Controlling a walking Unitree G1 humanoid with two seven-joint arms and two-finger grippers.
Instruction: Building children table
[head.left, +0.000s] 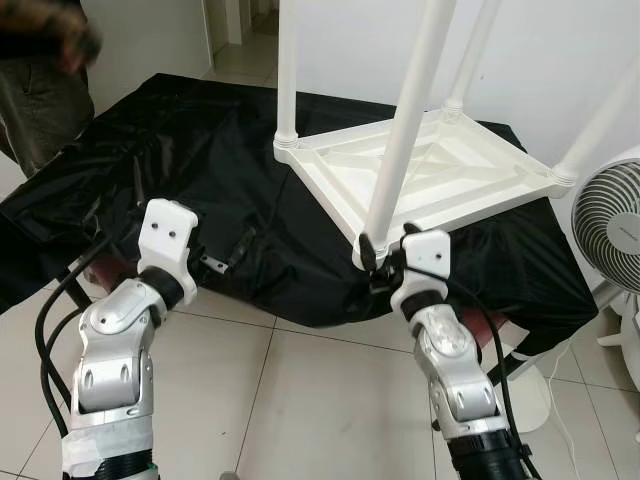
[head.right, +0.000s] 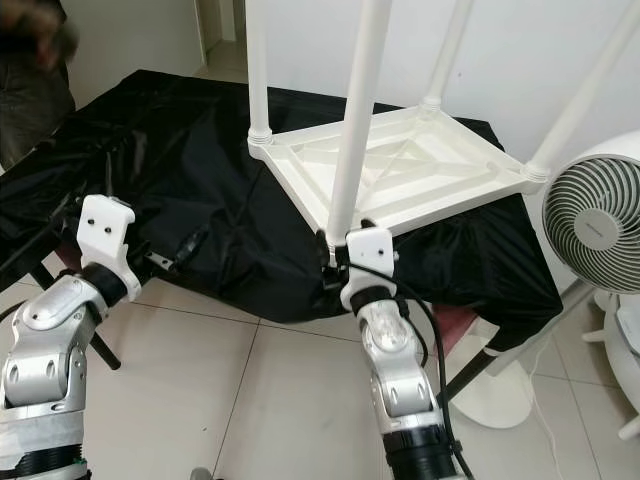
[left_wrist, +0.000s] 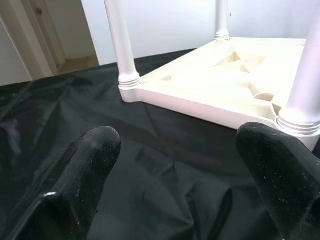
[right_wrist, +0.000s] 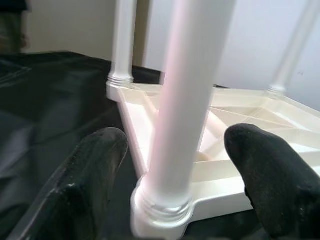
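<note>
Right end effector sits at the base of the near leg of the upturned white children's table, its two black fingers spread wide on either side of the leg and not yet closed on it. That table lies top-down on the right part of a desk draped in black cloth, with four legs standing up from its corners. Left end effector hovers low at the near left edge of the desk, fingers also wide apart and holding nothing.

To do this step well, I judge the fingers should close squarely just above the ribbed collar and turn the leg about its own axis, without sideways pull that could tilt the socket. Steadying the tabletop with the left arm would likely help.

No brand, label or writing can be read on anything.
</note>
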